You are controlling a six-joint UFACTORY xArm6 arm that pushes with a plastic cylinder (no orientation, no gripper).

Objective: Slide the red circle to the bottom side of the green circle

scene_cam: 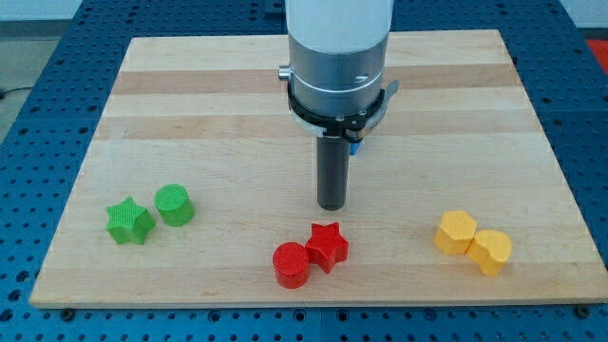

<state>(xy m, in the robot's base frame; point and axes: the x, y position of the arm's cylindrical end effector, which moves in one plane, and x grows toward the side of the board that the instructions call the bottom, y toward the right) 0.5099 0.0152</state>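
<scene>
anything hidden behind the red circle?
The red star sits right behind the red circle, toward the view's top right, touching or nearly so. The circle covers the star's lower-left edge. My tip is just behind the star, apart from both.

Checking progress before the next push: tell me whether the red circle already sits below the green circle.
No. The red circle lies far toward the view's right of the green circle, touching the red star.

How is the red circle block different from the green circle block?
The red circle block is red; the green circle block is green. The red one touches a red star block near the view's bottom middle; the green one sits by a green star block at the view's left. Both are short round cylinders on the wooden board.
</scene>
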